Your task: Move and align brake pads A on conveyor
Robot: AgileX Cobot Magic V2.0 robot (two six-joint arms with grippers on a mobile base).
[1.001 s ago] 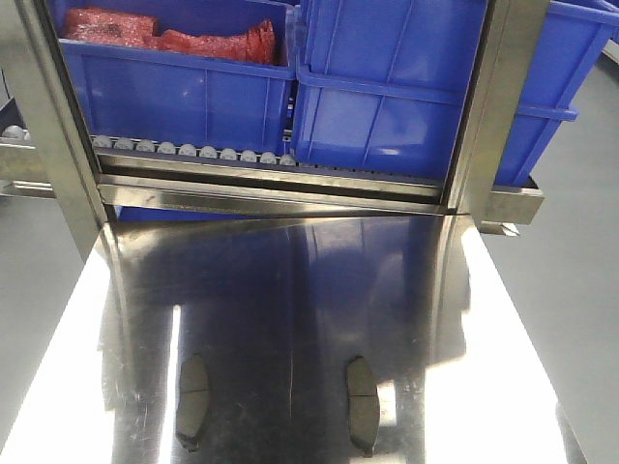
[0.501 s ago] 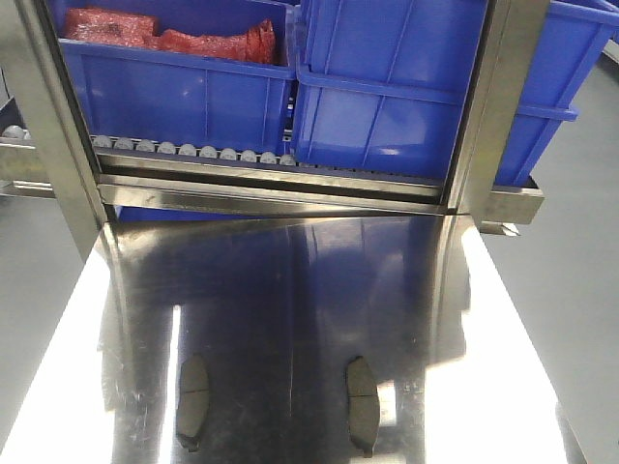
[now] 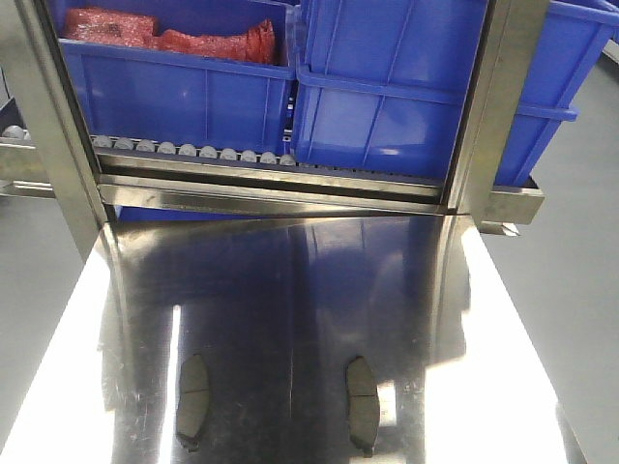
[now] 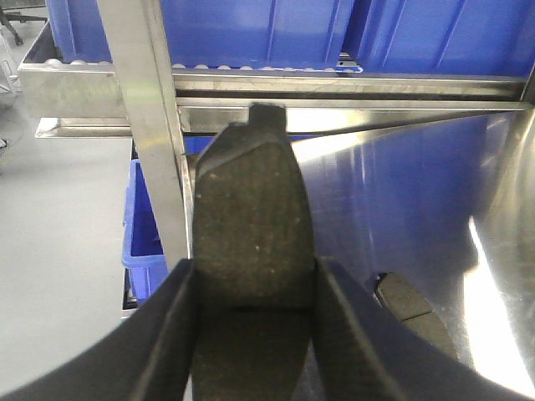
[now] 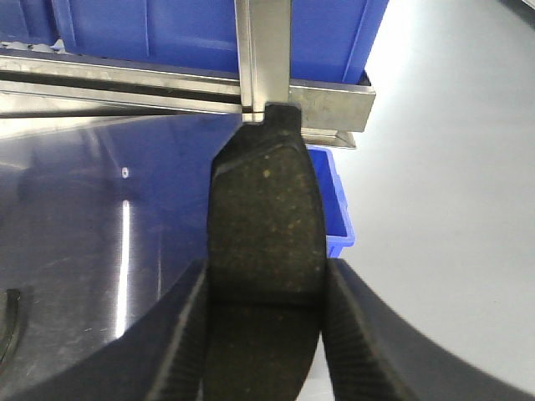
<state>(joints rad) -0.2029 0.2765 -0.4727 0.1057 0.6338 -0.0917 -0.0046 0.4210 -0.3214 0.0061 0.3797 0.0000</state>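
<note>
Left fingers (image 4: 167, 334) narrow, tight against one brake pad (image 4: 251, 217); right fingers (image 5: 180, 334) likewise against a second brake pad (image 5: 266, 217).

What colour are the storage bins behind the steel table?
The bins are blue, clearest in the front-facing view.

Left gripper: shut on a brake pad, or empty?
Shut on a brake pad: in the left wrist view, the left gripper has its jaws against both long edges of it.

Four brake pads (image 3: 194, 400) (image 3: 362, 404) (image 4: 251, 192) (image 5: 266, 200), two hands (image 4: 251, 271) (image 5: 266, 271), one steel tabletop (image 3: 290, 290).
</note>
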